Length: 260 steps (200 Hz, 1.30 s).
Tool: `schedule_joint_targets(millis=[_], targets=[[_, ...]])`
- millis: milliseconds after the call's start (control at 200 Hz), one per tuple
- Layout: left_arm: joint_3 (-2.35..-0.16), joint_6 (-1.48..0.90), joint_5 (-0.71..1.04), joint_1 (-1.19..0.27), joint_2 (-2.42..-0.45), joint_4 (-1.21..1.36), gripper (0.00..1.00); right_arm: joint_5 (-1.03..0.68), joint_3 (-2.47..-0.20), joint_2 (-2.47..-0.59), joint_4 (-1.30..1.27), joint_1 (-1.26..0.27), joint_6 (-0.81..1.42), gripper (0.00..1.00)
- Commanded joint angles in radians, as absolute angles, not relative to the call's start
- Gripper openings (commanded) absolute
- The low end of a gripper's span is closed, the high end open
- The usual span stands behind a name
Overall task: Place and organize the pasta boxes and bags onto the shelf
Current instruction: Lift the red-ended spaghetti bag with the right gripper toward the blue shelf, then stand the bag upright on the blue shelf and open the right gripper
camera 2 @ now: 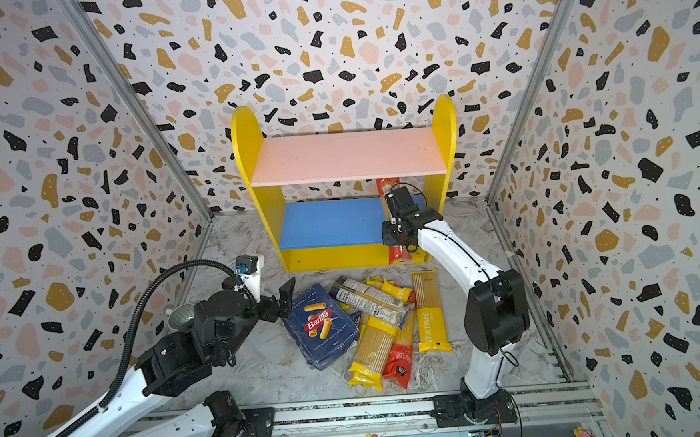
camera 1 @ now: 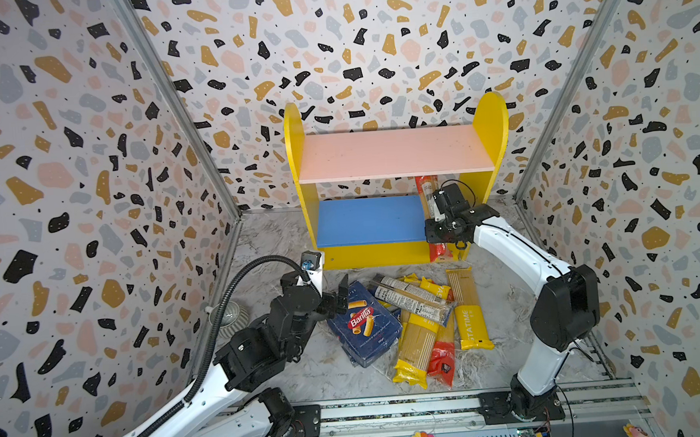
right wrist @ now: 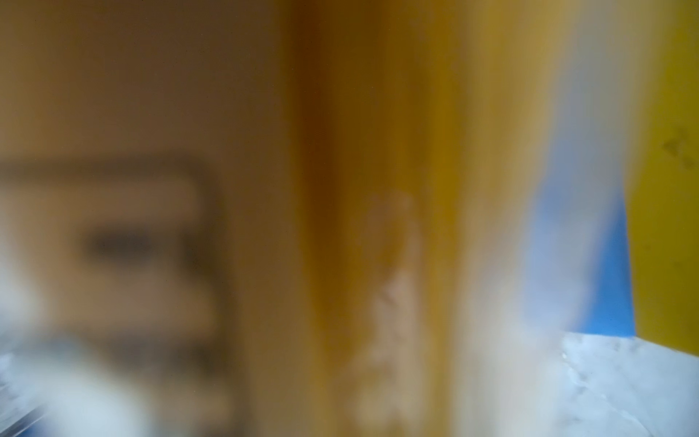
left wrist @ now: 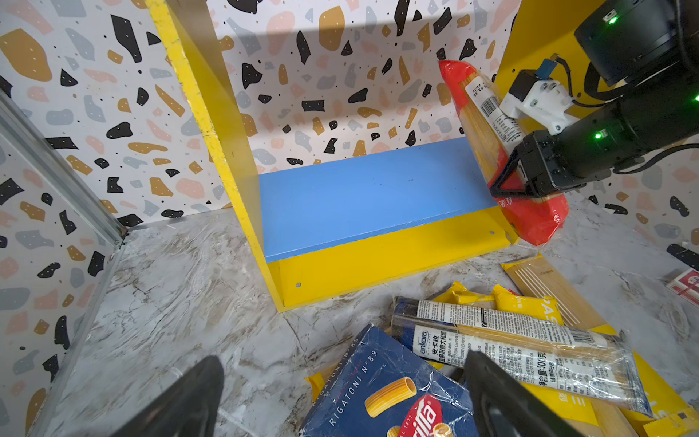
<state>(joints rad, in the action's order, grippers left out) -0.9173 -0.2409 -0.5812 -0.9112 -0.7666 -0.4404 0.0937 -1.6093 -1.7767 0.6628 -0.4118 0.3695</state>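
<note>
Spaghetti bag (left wrist: 485, 125) leaned at the shelf's (left wrist: 378, 261) right end, pinched low between your right gripper's (left wrist: 512, 181) fingers. Your left gripper (camera 1: 342, 297) gaped empty by the rigatoni box (camera 1: 365, 324).

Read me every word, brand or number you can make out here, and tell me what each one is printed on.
"Barilla": red oval on the wide blue box.
"RIGATONI N°89": that box's face, in the left wrist view.
"STATIME": a yellow bag; its start cannot be read.
"ankara": label of the clear bag.
Too small to read: the clear bag's fine print and the label on the red bag in the right gripper.
</note>
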Motion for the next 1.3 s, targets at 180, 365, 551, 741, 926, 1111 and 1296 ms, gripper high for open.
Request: schedule_joint_targets(millis=[180,365,551,741,926,1111,1296], targets=[[-0.961,-0.219,-0.563,-0.914,-0.783,-0.4,1.0,0.214,-1.678,-1.759,0.558,-0.372,0.346,0.28],[-0.963,-0.219,-0.561,-0.914,-0.794,-0.393,0.99,0.258,-1.699,-1.767,0.549,-0.359,0.335,0.32],[-0.973,-0.218,-0.556,-0.914,-0.816,-0.39,0.99,0.261,-1.719,-1.788,0.546,-0.344,0.332,0.38],[-0.986,-0.215,-0.563,-0.914,-0.818,-0.395,0.99,0.261,-1.725,-1.799,0.543,-0.34,0.332,0.49],[-0.984,-0.216,-0.563,-0.915,-0.816,-0.397,0.99,0.283,-1.71,-1.803,0.553,-0.34,0.335,0.52],[-0.982,-0.218,-0.563,-0.914,-0.806,-0.402,0.99,0.241,-1.659,-1.786,0.547,-0.339,0.345,0.53],[-0.979,-0.222,-0.559,-0.914,-0.795,-0.407,1.0,0.18,-1.583,-1.754,0.514,-0.35,0.369,0.7]])
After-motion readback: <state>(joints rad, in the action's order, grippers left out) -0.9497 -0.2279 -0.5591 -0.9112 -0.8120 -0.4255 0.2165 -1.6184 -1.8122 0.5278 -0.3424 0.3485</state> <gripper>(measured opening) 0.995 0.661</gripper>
